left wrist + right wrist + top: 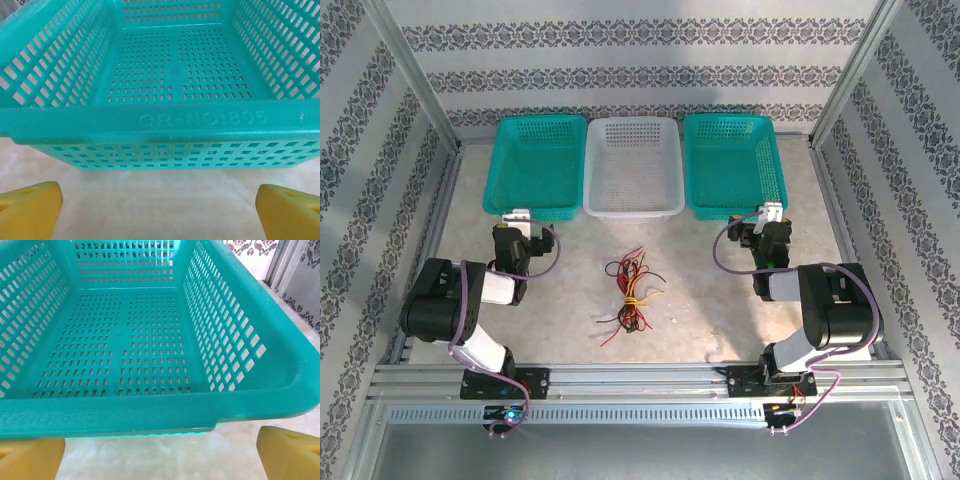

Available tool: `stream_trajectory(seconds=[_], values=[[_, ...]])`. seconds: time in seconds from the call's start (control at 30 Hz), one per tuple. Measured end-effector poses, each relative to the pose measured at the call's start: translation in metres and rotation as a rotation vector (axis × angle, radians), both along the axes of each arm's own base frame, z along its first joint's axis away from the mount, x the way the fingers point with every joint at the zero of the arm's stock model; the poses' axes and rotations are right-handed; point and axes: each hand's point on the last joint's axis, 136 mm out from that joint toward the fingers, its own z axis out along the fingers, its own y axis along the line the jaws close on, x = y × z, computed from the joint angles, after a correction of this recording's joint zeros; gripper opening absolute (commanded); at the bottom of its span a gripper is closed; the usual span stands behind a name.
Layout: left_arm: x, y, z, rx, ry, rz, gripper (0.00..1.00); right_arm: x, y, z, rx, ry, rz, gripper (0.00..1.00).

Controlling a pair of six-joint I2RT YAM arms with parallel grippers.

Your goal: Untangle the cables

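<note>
A tangle of thin red, black and yellow cables [630, 291] lies on the table, midway between the two arms. My left gripper [521, 216] sits at the near edge of the left teal basket [537, 166], well left of the cables. Its yellow fingers [30, 210] stand wide apart with bare table between them, facing the basket's front rim [165, 122]. My right gripper [771, 214] sits at the near edge of the right teal basket [731, 163], well right of the cables. Its yellow fingers [290, 452] are also wide apart and hold nothing, below the basket rim [150, 415].
A white basket [633, 165] stands between the two teal ones at the back of the table. Aluminium frame rails [640, 375] run along the near edge and both sides. Patterned walls enclose the workspace.
</note>
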Motion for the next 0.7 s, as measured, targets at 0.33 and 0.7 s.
stream_trajectory(seconds=[0.33, 0.7], values=[[-0.0006, 0.0066, 0.0004, 0.007, -0.001, 0.033, 0.99, 0.0000, 0.0001, 0.0000, 0.000, 0.000, 0.000, 0.98], [-0.0007, 0.0066, 0.0003, 0.006, -0.001, 0.034, 0.99, 0.0000, 0.0001, 0.0000, 0.000, 0.000, 0.000, 0.99]])
